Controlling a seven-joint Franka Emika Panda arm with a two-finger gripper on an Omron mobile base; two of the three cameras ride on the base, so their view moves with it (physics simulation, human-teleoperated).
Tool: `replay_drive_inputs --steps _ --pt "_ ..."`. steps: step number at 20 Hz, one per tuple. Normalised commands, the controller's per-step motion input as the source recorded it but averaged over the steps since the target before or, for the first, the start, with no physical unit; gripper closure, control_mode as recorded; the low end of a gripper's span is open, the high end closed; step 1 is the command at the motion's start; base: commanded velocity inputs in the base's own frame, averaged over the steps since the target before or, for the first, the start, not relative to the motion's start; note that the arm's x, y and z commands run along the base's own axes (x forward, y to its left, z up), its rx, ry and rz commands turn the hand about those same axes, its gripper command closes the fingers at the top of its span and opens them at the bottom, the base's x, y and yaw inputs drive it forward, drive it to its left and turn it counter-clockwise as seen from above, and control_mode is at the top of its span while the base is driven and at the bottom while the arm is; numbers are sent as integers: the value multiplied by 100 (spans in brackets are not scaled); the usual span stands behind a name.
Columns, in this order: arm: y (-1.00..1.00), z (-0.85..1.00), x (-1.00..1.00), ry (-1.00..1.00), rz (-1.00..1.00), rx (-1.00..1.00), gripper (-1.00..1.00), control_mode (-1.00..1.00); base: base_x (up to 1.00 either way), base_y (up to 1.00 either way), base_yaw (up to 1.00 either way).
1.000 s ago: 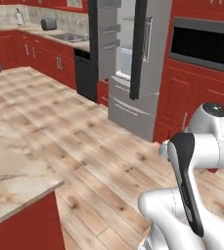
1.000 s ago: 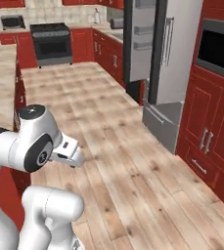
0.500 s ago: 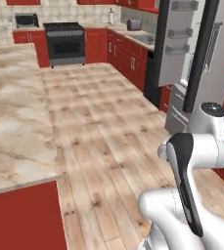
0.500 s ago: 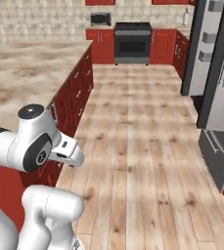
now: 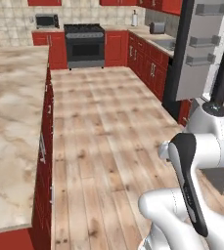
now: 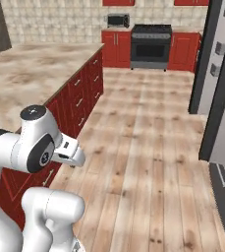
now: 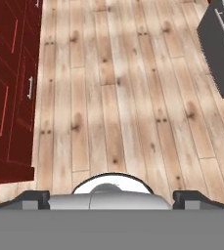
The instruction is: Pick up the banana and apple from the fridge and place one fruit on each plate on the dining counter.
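The dining counter [image 5: 11, 122] with its marbled beige top and red base runs along the left; it is also on the left in the right base view [image 6: 30, 78], and its red base [image 7: 6, 73] lies left in the hand view. The fridge [image 5: 201, 44] stands at the right edge with a dark door swung open, its door shelves showing, and it rises at the right in the right base view [image 6: 217, 64]. My gripper [image 7: 114, 197] hangs over bare wood floor, open, with nothing between its fingers. The hand [image 6: 72, 153] is tucked close to the arm. Banana, apple and plates are out of view.
A black stove [image 5: 85, 41] and a microwave [image 5: 46, 20] stand at the far wall. Red cabinets [image 5: 147, 63] line the right side up to the fridge. A wide strip of wood floor [image 5: 108, 136] lies between the dining counter and the cabinets.
The whole picture has swung, so the base has turned: the fridge slid to the right edge and the dining counter came in on the left. The arm's pose looks the same.
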Motion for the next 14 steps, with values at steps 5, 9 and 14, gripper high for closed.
replay_drive_inputs --steps 5,9,14 --pt "0 0 0 0 0 0 -100 100 100 -2 1" --pt "0 0 0 0 0 0 -100 100 100 0 0" --pt "0 0 0 0 0 0 -100 100 100 17 -6"
